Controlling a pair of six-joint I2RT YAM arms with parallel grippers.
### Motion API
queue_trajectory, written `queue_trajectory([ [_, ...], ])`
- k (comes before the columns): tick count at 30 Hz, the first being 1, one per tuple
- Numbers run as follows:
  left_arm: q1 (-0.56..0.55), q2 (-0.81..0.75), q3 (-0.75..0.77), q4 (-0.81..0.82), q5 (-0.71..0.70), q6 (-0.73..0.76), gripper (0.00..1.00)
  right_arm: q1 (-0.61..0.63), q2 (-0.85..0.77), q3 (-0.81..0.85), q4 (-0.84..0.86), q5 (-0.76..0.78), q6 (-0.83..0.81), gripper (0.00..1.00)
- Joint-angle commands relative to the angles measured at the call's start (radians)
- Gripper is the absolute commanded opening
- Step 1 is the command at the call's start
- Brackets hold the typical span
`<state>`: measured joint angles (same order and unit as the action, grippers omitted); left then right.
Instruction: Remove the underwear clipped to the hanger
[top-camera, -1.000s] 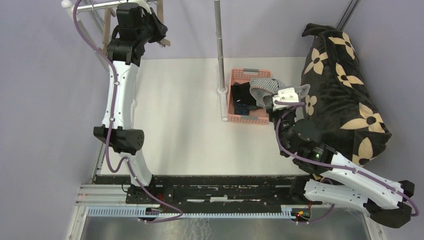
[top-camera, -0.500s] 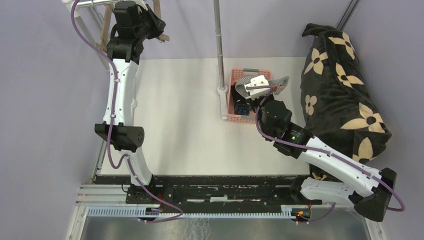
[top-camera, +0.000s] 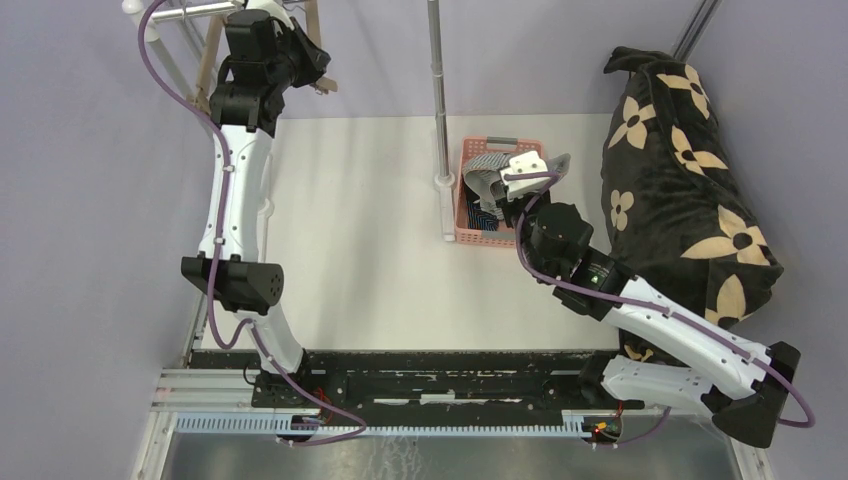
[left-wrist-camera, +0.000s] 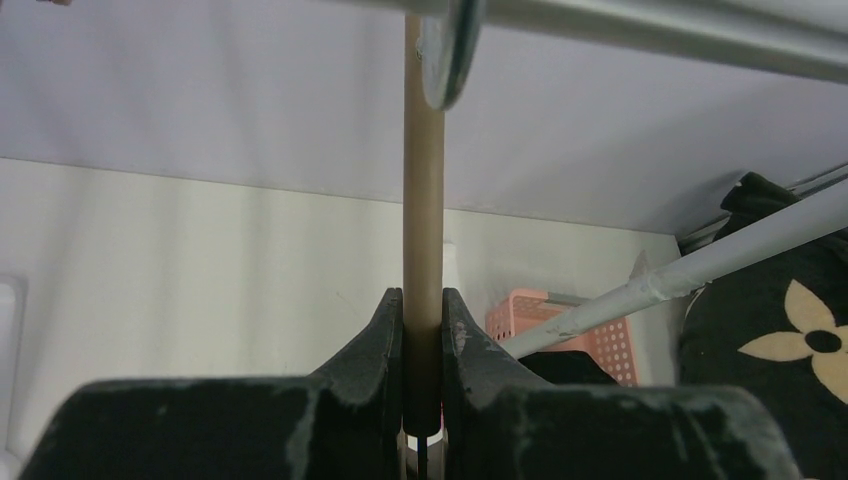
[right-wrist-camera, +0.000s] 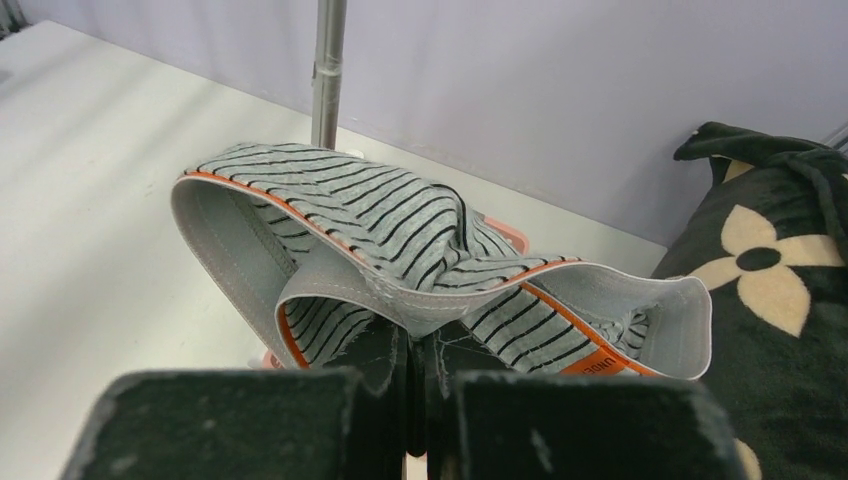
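Observation:
My right gripper (top-camera: 522, 176) is shut on the grey-and-white striped underwear (top-camera: 488, 166) and holds it just above the pink basket (top-camera: 462, 236). In the right wrist view the underwear (right-wrist-camera: 400, 225), with its orange-trimmed waistband, is bunched over my shut gripper (right-wrist-camera: 420, 345). Navy striped cloth (top-camera: 484, 218) lies in the basket; the plain black underwear cannot be made out. My left gripper (top-camera: 312, 62) is high at the far left, shut on the wooden hanger (top-camera: 318, 22). In the left wrist view the hanger's tan bar (left-wrist-camera: 423, 200) is pinched in the gripper (left-wrist-camera: 422, 305).
A large black cushion with tan flowers (top-camera: 690, 190) lies right of the basket. An upright metal pole (top-camera: 437, 90) stands left of the basket. A metal rack rail (top-camera: 190, 12) runs at the top left, and shows overhead in the left wrist view (left-wrist-camera: 650, 30).
My right gripper has carried the grey striped underwear slightly left and down over the basket. My left gripper has stayed on the hanger, shifting only slightly.

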<state>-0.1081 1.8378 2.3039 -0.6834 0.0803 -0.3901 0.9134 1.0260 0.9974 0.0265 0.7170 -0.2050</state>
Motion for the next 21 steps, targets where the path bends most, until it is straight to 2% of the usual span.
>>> queue_trajectory([
  [1, 0.005, -0.06, -0.017, 0.015, -0.01, 0.025, 0.18, -0.004, -0.052, 0.023, 0.022, -0.035, 0.035, 0.01],
  [4, 0.006, -0.072, -0.015, 0.017, 0.003, 0.027, 0.39, -0.004, -0.06, 0.018, 0.016, -0.035, 0.038, 0.01],
  [5, 0.005, -0.078, -0.016, 0.018, -0.002, 0.028, 0.5, -0.004, -0.062, 0.015, 0.015, -0.037, 0.038, 0.01],
  [6, 0.006, -0.084, -0.018, 0.02, -0.006, 0.03, 0.67, -0.004, -0.064, 0.014, 0.016, -0.038, 0.039, 0.01],
  [7, 0.006, -0.089, -0.021, 0.023, -0.008, 0.033, 0.94, -0.004, -0.064, 0.011, 0.017, -0.038, 0.041, 0.01],
  [8, 0.006, -0.092, -0.026, 0.025, -0.009, 0.036, 1.0, -0.004, -0.064, 0.009, 0.016, -0.037, 0.041, 0.01],
  [21, 0.005, -0.151, -0.066, 0.039, 0.02, 0.054, 0.99, -0.004, -0.059, 0.004, 0.006, -0.046, 0.047, 0.01],
])
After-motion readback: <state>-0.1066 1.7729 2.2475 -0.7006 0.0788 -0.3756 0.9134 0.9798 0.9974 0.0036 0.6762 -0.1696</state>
